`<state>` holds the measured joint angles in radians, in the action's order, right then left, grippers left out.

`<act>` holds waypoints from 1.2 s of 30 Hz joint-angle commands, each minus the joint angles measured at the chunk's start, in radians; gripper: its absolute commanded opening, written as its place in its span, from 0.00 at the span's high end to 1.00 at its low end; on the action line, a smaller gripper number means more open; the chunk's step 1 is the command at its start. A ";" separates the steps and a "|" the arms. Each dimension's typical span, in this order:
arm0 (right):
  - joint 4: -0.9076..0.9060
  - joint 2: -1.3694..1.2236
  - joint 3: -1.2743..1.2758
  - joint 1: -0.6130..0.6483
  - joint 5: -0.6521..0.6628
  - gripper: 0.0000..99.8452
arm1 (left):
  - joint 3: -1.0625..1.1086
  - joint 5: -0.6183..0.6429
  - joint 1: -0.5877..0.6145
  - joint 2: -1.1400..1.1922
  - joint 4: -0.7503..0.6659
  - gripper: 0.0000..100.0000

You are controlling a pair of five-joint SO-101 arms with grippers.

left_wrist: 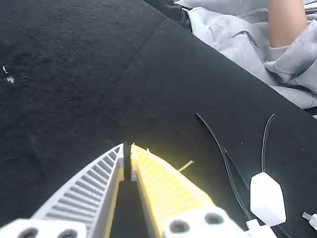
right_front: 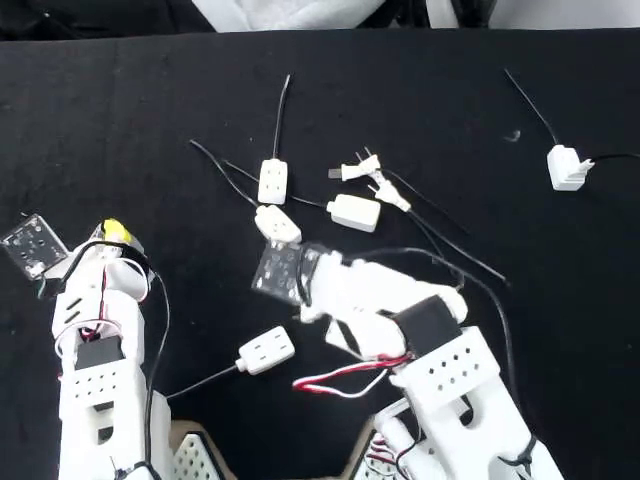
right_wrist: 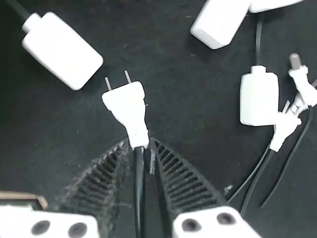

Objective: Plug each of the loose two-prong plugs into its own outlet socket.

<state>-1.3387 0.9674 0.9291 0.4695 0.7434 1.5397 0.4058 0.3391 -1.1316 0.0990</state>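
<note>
Right jaws, clamped on its neck, aim the white plastic 2-prong plug point(right_wrist: 125, 105) at the white rectangular outlet socket point(right_wrist: 62, 47) just ahead.

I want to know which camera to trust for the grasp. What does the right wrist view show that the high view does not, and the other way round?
Right wrist view: the held plug, pinched at its neck by the right gripper, its two prongs bare and pointing away from the fingers.
High view: the left arm and the far socket off to the side.
Both: the near socket, the loose plugs and the middle socket next to them.
</note>
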 commanded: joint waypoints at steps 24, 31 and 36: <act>0.735 -0.004 0.246 0.161 -0.299 0.99 | -0.163 -0.087 -0.294 -0.190 0.451 0.97; 0.764 -0.004 0.318 0.173 -0.304 0.99 | -0.028 -0.095 -0.363 -0.634 0.551 0.97; 0.763 0.010 0.332 0.175 -0.342 0.99 | 0.016 -0.146 -0.381 -0.629 0.531 0.97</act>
<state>-0.5976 0.9659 1.2605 0.6337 0.4135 1.5689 0.2877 -0.0199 -1.7929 0.6437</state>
